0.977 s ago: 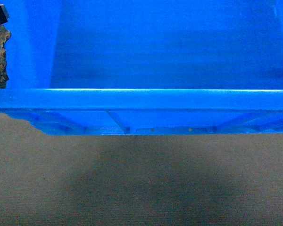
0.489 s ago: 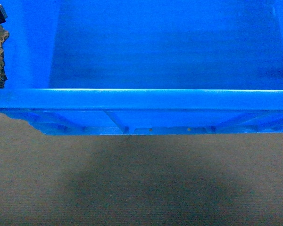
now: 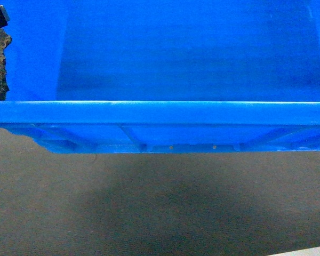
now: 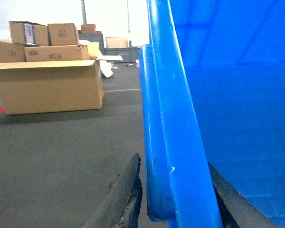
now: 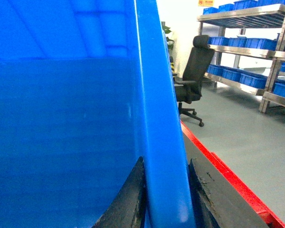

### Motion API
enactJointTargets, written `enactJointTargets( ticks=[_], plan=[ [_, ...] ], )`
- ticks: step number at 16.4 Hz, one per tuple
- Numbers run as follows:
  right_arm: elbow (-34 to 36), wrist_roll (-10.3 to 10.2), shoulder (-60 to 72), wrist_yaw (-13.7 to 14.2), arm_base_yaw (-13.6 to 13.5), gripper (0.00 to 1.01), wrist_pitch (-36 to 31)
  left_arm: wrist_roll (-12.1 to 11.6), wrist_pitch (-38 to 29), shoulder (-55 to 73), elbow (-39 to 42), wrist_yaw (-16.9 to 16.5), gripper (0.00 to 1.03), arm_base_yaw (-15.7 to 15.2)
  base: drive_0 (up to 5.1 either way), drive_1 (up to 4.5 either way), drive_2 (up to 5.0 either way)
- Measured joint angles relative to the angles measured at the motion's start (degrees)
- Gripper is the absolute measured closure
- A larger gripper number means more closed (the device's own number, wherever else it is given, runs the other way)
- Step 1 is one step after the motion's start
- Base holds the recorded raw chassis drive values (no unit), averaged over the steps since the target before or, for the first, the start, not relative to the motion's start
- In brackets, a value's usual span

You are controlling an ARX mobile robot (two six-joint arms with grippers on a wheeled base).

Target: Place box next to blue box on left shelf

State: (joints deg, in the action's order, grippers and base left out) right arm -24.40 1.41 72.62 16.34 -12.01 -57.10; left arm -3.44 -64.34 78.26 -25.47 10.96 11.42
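The box [image 3: 160, 112] fills the head view, held above grey floor [image 3: 160, 208], each side rim pinched by a hand: left hand [image 4: 173, 199] and right hand [image 5: 165, 199] both clamped on it. Stacked cardboard cartons [image 4: 50, 71] stand well off to the left. An office chair [image 5: 194, 80] and racks [image 5: 256, 42] of blue bins stand to the right.

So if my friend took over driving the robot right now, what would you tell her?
Left gripper: shut on the box's left rim, one finger on each side of the wall.
Right gripper: shut on its right rim the same way.
The box is held up between both arms above dark carpet and looks empty.
Cardboard cartons stand to the left; an office chair and racks of blue bins are to the right.
Done: box picked up.
Left: the left shelf and the other blue box can't be picked out yet; find them and set this box beside that one.
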Motion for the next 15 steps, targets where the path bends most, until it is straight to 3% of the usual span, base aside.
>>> enactJointTargets(
  ticks=[15],
  plan=[
    [0.02, 0.02, 0.0, 0.02, 0.0, 0.83, 0.0, 0.0, 0.02, 0.0, 0.0, 0.0, 0.74, 0.0, -1.6, -1.65, -1.6]
  ],
)
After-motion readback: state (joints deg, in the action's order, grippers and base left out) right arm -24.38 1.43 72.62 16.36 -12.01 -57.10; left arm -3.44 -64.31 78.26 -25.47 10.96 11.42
